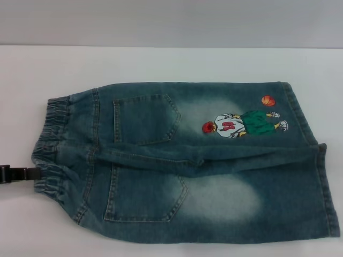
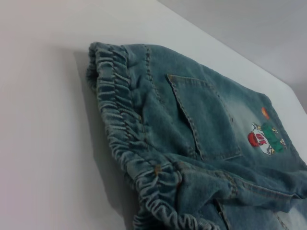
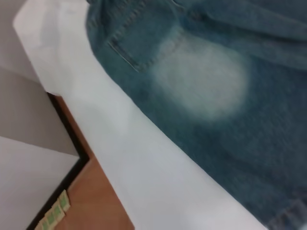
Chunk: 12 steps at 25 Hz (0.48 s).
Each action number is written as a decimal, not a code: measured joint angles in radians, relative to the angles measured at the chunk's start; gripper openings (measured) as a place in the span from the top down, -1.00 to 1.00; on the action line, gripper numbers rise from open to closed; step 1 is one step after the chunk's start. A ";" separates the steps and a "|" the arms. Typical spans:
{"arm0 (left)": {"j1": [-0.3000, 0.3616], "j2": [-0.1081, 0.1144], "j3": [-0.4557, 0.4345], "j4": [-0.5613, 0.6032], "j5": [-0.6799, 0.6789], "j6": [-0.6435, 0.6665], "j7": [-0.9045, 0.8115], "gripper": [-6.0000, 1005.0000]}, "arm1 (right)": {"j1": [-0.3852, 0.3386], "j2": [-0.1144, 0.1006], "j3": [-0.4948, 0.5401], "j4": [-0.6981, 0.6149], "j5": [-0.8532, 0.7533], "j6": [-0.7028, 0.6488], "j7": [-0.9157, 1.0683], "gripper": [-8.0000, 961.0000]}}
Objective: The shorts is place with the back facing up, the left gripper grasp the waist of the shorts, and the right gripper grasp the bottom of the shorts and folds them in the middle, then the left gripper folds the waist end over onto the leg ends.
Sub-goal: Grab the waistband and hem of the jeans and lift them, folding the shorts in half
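Denim shorts (image 1: 182, 160) lie flat on the white table (image 1: 161, 61), back pockets up, with the elastic waist (image 1: 51, 144) at nine o'clock and the leg hems (image 1: 321, 171) at three o'clock. A cartoon basketball patch (image 1: 241, 123) sits on the far leg, toward two o'clock. The left gripper (image 1: 16, 174) shows only as a dark tip at the table's nine o'clock edge, at the near end of the waistband; whether its claw is spread or pinching cloth I cannot tell. The right gripper is out of the head view, and its wrist camera looks down on the near leg and the table edge. By my reading the first step is in hand: neither fold is made. Next, the left claw must have hold of the waist while the right reaches the hem, then both carry one leg over the other.
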 joint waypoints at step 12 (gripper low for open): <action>-0.004 -0.005 0.000 0.000 -0.001 -0.004 -0.009 0.92 | -0.006 0.009 -0.010 0.005 -0.046 0.101 0.021 -0.23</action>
